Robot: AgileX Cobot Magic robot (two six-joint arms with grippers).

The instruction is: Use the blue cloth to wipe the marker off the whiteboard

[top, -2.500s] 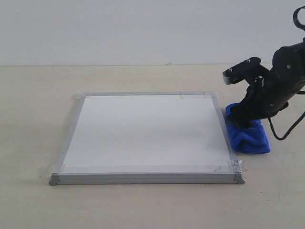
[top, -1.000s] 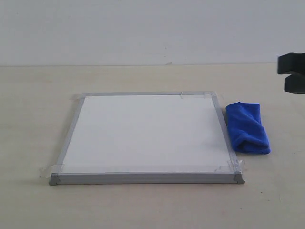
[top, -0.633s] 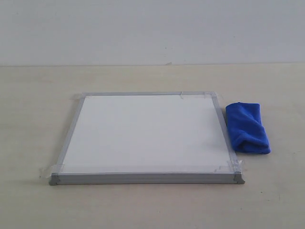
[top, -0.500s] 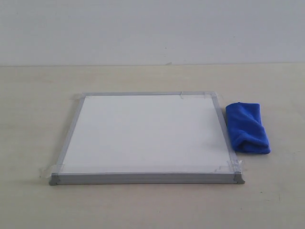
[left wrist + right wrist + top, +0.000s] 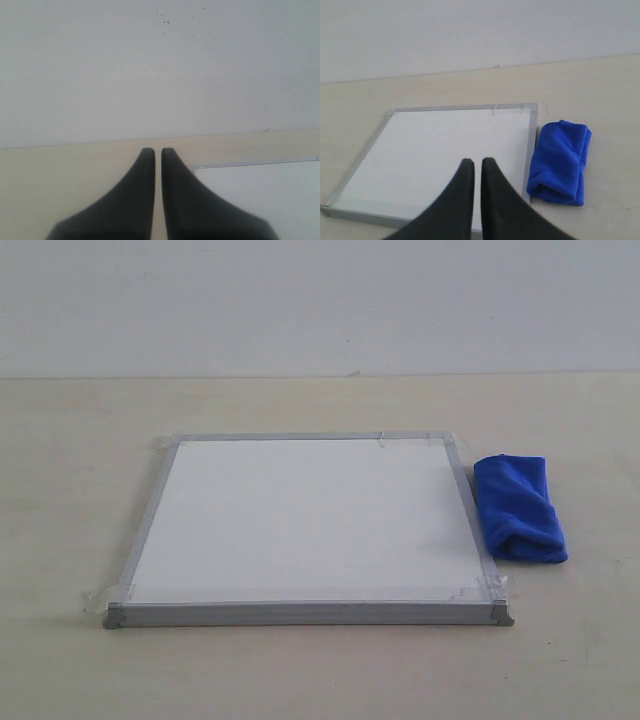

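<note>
The whiteboard (image 5: pixel 305 520) lies flat on the table with its silver-grey frame and taped corners; its white face shows no red marker line in any view. The folded blue cloth (image 5: pixel 518 506) rests on the table just off the board's right edge, touching nothing else. Neither arm appears in the exterior view. My left gripper (image 5: pixel 157 151) is shut and empty, seen over bare table beside a corner of the whiteboard (image 5: pixel 260 195). My right gripper (image 5: pixel 478 162) is shut and empty, held up in front of the whiteboard (image 5: pixel 440 150) with the blue cloth (image 5: pixel 560 161) off to one side.
A beige table (image 5: pixel 300 670) carries everything, with a plain pale wall (image 5: pixel 320 300) behind it. Clear tape (image 5: pixel 480 590) holds the board's corners down.
The right arm let go of the cloth and drew back out of the exterior view to the right. The cloth stays where it was left beside the board.
</note>
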